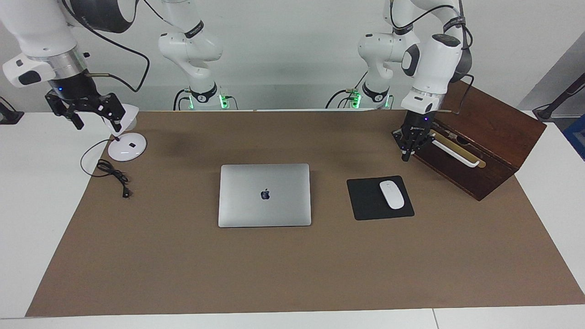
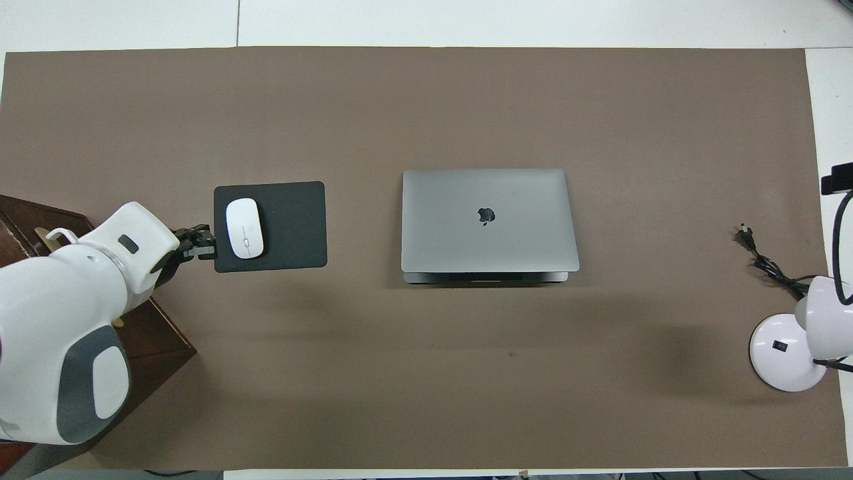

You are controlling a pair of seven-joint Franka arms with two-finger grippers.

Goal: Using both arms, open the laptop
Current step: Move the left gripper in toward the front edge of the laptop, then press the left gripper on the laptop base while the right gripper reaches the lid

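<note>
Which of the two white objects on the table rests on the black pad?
The white mouse: it lies on the black mouse pad. The white desk lamp stands on the brown mat.

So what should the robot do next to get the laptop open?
Probably carry the left tool, shut and empty above the mat beside the wooden box, on over the mouse pad toward the laptop. Its lid is closed and neither tool touches it; the right tool waits over the lamp.

Mouse (image 1: 391, 194) on pad (image 1: 365, 201) beside laptop (image 1: 264, 195)
</note>
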